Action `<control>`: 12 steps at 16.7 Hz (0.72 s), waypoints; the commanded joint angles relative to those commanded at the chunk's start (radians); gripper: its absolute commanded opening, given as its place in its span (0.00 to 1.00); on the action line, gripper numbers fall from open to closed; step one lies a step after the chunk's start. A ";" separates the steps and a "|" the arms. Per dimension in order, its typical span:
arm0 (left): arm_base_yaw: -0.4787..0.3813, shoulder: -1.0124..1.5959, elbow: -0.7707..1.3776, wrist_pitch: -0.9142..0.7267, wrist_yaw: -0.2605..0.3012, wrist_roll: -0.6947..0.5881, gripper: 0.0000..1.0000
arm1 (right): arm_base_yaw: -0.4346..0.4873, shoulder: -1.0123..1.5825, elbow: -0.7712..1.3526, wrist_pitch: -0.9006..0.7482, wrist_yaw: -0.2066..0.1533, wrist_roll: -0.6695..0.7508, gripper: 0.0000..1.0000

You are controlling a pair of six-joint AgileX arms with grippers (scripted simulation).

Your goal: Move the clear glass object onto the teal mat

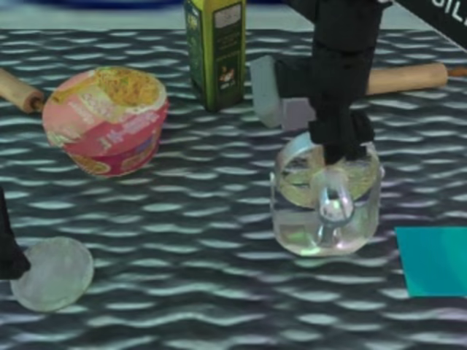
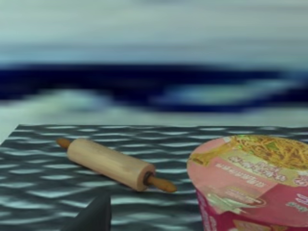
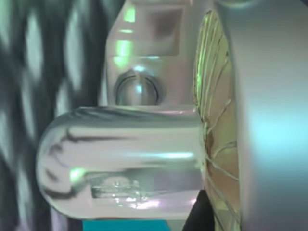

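Observation:
The clear glass object [image 1: 326, 200], a round mug with a thick rim and a handle facing the front, is right of the table's middle. My right gripper [image 1: 341, 152] comes down from above and is shut on the mug's far rim. The right wrist view is filled by the mug's handle [image 3: 120, 159] and wall, with one dark fingertip [image 3: 198, 217] against the glass. The teal mat [image 1: 434, 261] lies flat at the right edge, apart from the mug, and a strip of the teal mat [image 3: 125, 225] shows below the handle. My left gripper [image 1: 9, 255] is parked at the left edge.
A pink noodle cup [image 1: 106, 120] stands at the back left, with a rolling pin [image 1: 18, 91] to its left. A green carton [image 1: 215, 51], a grey block [image 1: 273, 91] and a second rolling pin [image 1: 408, 76] stand behind the mug. A frosted disc [image 1: 52, 273] lies front left.

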 joint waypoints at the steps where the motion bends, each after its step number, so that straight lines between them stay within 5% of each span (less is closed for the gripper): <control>1: 0.000 0.000 0.000 0.000 0.000 0.000 1.00 | -0.021 -0.011 -0.031 0.001 -0.005 0.072 0.00; 5: 0.000 0.000 0.000 0.000 0.000 0.000 1.00 | -0.119 -0.082 -0.179 0.018 -0.026 0.467 0.00; 12: 0.000 0.000 0.000 0.000 0.000 0.000 1.00 | -0.274 -0.296 -0.460 0.104 -0.052 1.411 0.00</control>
